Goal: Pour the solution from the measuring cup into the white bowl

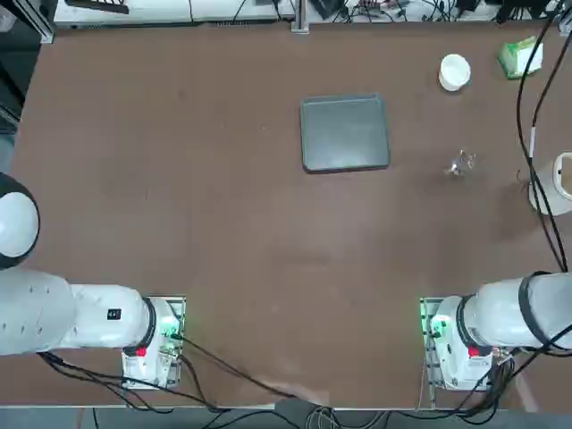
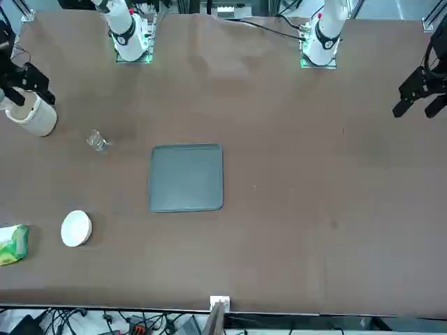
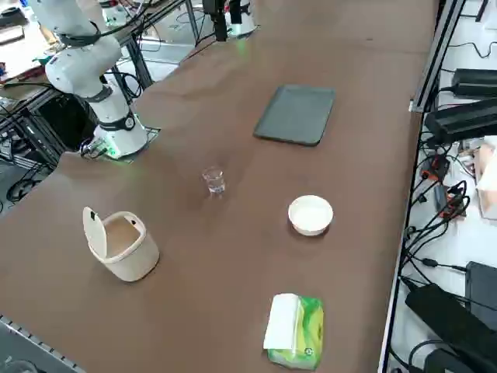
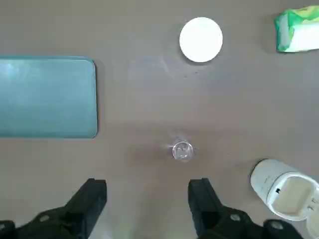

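Nearest the robot's side of the brown table, the white right arm (image 1: pixel 518 313) is seen mounted at the edge, while its black right gripper (image 4: pixel 147 185) is held raised above the tabletop on the right. Its two fingers are spread wide apart, and nothing is gripped between them. Farther out, toward the right, an off-white bin (image 3: pixel 128 249) is placed upright, its hinged lid (image 3: pixel 95 232) flipped open. Just a little beyond and to the left of the bin, the cup (image 3: pixel 213 180) is found: tiny, clear and glinting, stood upright on the table, apart from everything else. Whether any liquid is held in it cannot be told. To the left of the cup and slightly farther away, a flat dark grey tray (image 1: pixel 345 132) with rounded corners is laid. Beyond the cup, almost straight out, the bowl (image 3: pixel 311 214) is set upright, small, round and plain white. Farthest off, to the right of the bowl, a green and white packet (image 3: pixel 297 330) is rested.
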Tool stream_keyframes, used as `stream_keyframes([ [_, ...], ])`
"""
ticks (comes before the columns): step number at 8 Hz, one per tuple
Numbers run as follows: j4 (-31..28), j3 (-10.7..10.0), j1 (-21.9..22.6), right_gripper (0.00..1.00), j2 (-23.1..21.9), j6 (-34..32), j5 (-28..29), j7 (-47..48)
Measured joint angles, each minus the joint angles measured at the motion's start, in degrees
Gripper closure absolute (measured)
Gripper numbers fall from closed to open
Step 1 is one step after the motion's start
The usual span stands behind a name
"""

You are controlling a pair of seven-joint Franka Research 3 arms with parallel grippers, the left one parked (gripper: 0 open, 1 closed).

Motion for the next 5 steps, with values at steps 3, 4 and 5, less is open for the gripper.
stream_keyframes([
  [3, 0.0, -0.1, -0.1, 0.00, 0.3, 0.0, 1.5, 0.0],
  [4, 0.0, -0.1, -0.1, 0.00, 0.5, 0.0, 1.5, 0.1],
  [5, 0.0, -0.1, 0.0, 0.00, 1.1, 0.0, 1.1, 1.8],
])
